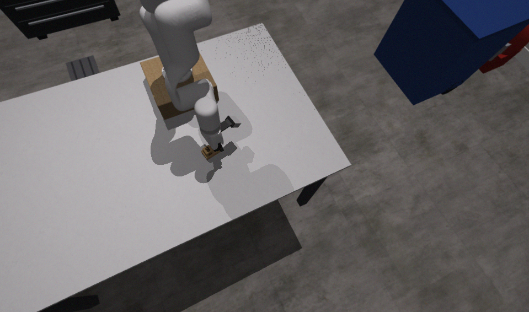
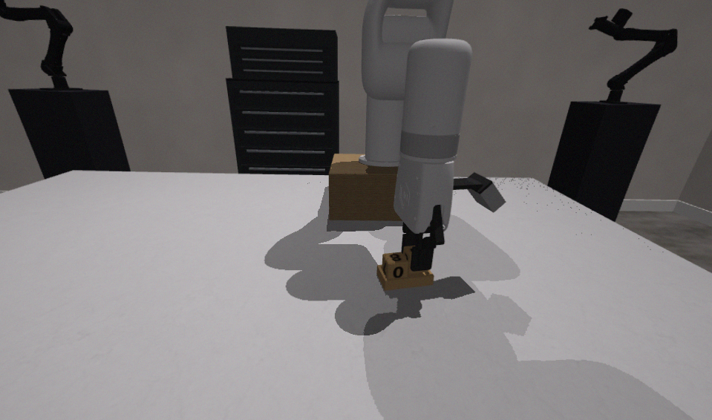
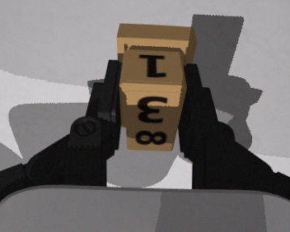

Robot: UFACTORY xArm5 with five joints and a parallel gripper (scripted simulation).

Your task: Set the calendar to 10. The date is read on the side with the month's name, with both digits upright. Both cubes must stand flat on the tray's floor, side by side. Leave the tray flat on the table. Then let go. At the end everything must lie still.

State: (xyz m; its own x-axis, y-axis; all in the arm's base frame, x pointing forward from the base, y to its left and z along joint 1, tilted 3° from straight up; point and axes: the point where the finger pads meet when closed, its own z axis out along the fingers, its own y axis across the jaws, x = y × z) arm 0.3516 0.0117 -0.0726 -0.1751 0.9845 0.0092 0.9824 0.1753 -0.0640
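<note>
Jaws stood closed on one wooden cube (image 3: 153,103), a black finger (image 3: 200,126) pressed to each of its side faces. In the wrist view that cube's top face read 3, with an upside-down 1 on the face beyond it. The other cube (image 2: 397,268) sat just beside it, showing 0 toward the exterior camera and 8 on top. Both cubes were in the low wooden tray (image 2: 419,280), which lay on the white bench (image 2: 139,292) in front of the arm's brown base block (image 2: 358,193).
</note>
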